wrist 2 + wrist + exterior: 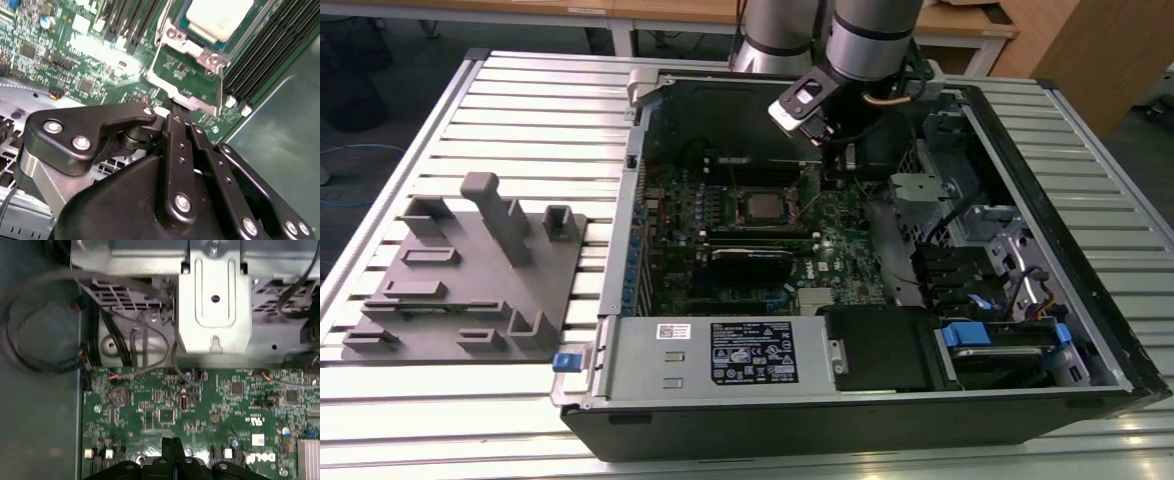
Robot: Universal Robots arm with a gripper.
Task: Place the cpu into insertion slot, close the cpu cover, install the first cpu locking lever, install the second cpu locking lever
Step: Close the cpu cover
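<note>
The cpu [761, 207] lies flat in the insertion slot [730, 210] on the green motherboard; the second wrist view shows its pale metal top [220, 17]. The cpu cover [165, 82] is swung open away from the slot, and green board shows through its cut-out centre. My gripper [833, 160] hangs inside the case just beyond the socket. Its black fingers are pressed together, shut, in both wrist views [176, 112] [172, 441]. The tips sit right at the cover's free edge. No locking lever can be told apart.
A grey power supply box [720, 350] with a white label fills the case's near side. Drive bays and cables [987, 270] crowd the exterior view's right. A grey fixture block [467, 270] stands on the slatted table. A silver bracket [215, 300] and loose wires [35, 340] lie past the board edge.
</note>
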